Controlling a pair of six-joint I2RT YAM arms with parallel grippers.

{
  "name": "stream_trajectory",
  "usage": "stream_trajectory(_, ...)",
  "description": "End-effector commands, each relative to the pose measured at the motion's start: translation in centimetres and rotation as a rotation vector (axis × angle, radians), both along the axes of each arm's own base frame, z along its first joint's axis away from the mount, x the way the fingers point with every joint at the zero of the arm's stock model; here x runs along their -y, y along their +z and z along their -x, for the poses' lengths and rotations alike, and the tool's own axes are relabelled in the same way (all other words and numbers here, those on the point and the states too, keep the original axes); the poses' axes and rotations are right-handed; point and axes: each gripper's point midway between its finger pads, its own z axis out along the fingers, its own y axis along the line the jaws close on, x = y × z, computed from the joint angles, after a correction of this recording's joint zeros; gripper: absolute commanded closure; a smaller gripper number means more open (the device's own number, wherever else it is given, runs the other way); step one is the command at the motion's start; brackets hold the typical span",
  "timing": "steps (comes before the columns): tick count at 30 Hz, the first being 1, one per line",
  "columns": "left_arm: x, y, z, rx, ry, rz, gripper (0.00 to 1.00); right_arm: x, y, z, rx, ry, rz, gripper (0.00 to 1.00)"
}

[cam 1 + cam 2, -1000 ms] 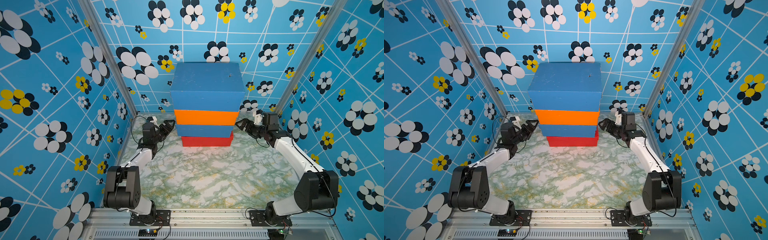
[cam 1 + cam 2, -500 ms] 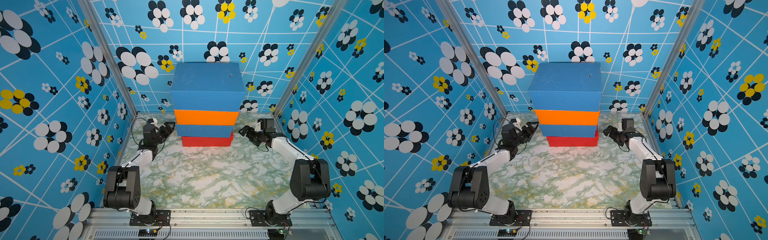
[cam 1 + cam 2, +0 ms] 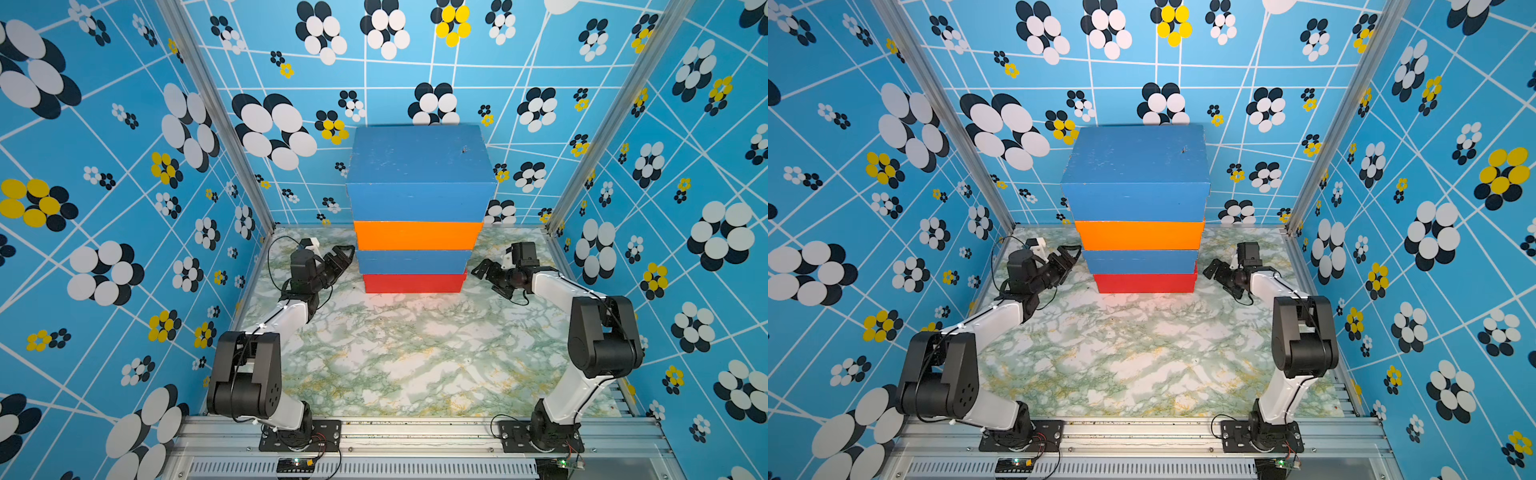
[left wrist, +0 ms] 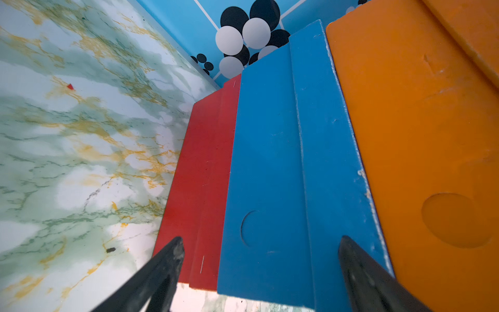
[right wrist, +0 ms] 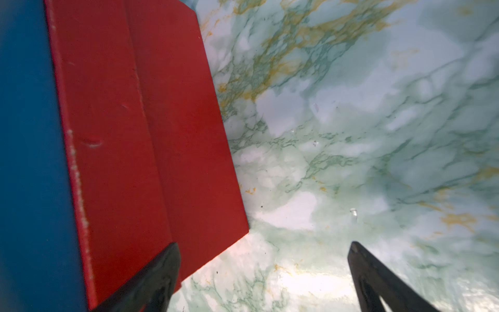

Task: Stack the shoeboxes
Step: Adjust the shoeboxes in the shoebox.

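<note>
**Cardboard stack of four at the back of the table, both grippers empty**

Blue flower-print walls point(image 3: 104, 208) close in my workspace on three sides, around a green-veined marble table point(image 3: 395, 365). In both top views I see the shoeboxes point(image 3: 1138, 232) piled in a single column at the far middle of the table, close to the back wall. From the top down they run: top blue box point(image 3: 419, 174), orange box point(image 3: 415, 235), lower blue box point(image 3: 413, 262), and red box point(image 3: 413, 283) sitting on the marble.

My left gripper point(image 3: 343, 259) is just beside the stack's left end, level with the lower blue box. Its wrist camera looks along the end faces of the red, lower blue and orange boxes, with the two fingertips point(image 4: 176, 243) spread wide and nothing between them. I cannot tell if a tip brushes the cardboard.

My right gripper point(image 3: 488, 279) sits low near the red box's right end, clearly apart from it, jaws spread wide and empty.

A tiny red chip point(image 4: 70, 86) lies on the marble left of the stack.
</note>
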Motion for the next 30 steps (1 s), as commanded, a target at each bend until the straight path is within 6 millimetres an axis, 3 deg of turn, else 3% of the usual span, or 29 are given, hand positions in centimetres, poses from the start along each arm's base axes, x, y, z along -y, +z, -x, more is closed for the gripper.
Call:
stream_trajectory(1,0.6,0.0,0.2,0.009,-0.018,-0.002,0.09,-0.5,0.8,-0.4,0.016,0.034,-0.006,0.01)
stream_trajectory(17,1.4,0.1,0.3,0.009,-0.03,-0.007,0.09,-1.5,2.3,-0.4,0.046,0.058,-0.012,0.01)
stream_trajectory(30,-1.4,1.3,0.5,0.023,0.02,-0.002,0.09,-1.2,3.7,0.1,0.067,0.058,0.009,0.02)
